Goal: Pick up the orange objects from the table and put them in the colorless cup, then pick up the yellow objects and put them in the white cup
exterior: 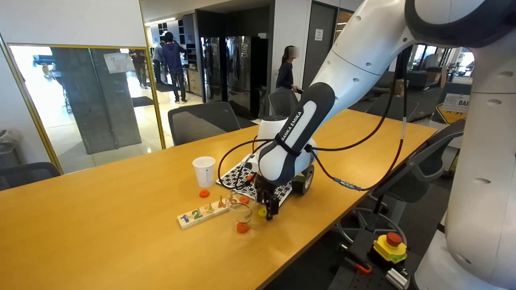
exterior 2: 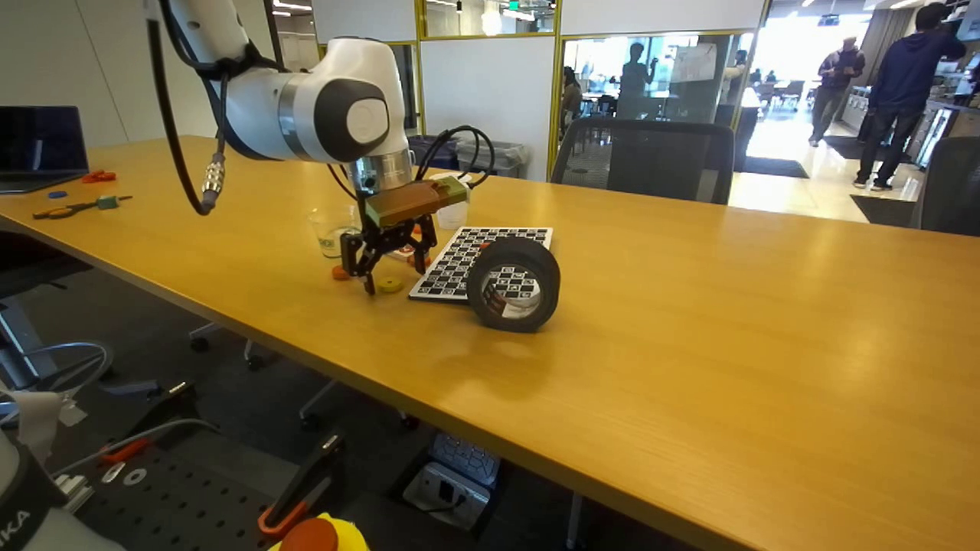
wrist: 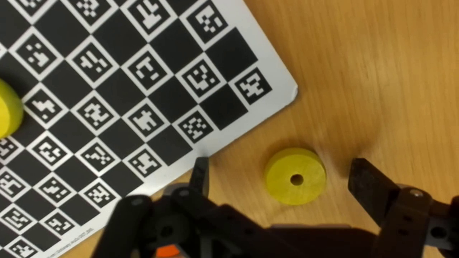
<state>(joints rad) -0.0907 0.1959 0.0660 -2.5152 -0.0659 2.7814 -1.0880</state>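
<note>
My gripper (wrist: pixel 280 163) is open, its fingers low on either side of a yellow disc (wrist: pixel 296 190) on the table, with a gap on both sides. The gripper (exterior 2: pixel 396 278) and this yellow disc (exterior 2: pixel 390 285) also show in an exterior view. A second yellow piece (wrist: pixel 7 109) is on the checkered board. The clear cup (exterior: pixel 246 211) stands near the gripper, with an orange disc (exterior: pixel 242 228) at its base. More orange discs lie by the white cup (exterior: pixel 204 173), by the peg board and on the checkered board. The white cup stands upright.
The checkered board (wrist: pixel 229 138) lies beside the gripper's left finger in the wrist view. A black tape roll (exterior 2: pixel 547 275) stands on edge by it. A wooden number peg board (exterior: pixel 201 215) lies near the clear cup. A laptop (exterior 2: pixel 42 145) and pliers (exterior 2: pixel 76 208) are farther off.
</note>
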